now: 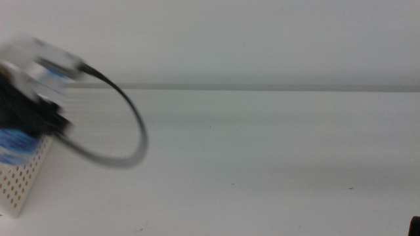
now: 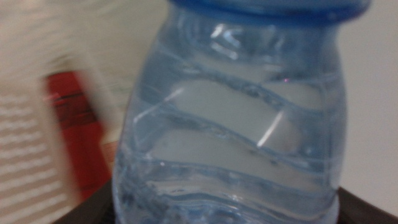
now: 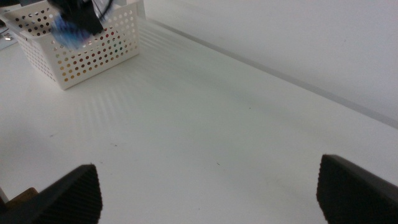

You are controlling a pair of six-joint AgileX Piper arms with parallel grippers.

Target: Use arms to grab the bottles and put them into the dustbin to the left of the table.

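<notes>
Clear blue-capped water bottle (image 2: 230,124) held over white perforated dustbin (image 3: 81,53), red can (image 2: 78,137) inside

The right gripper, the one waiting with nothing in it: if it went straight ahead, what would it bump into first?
Probably nothing soon. The right gripper points, jaws open, across bare white table. The perforated white basket sits far off to one side, though depth is hard to judge.

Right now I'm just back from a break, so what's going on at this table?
The left hand is carrying a clear water bottle with a blue cap over the white perforated basket at the table's left side. Something red shows beside the bottle. The right hand waits open over the bare table.
</notes>
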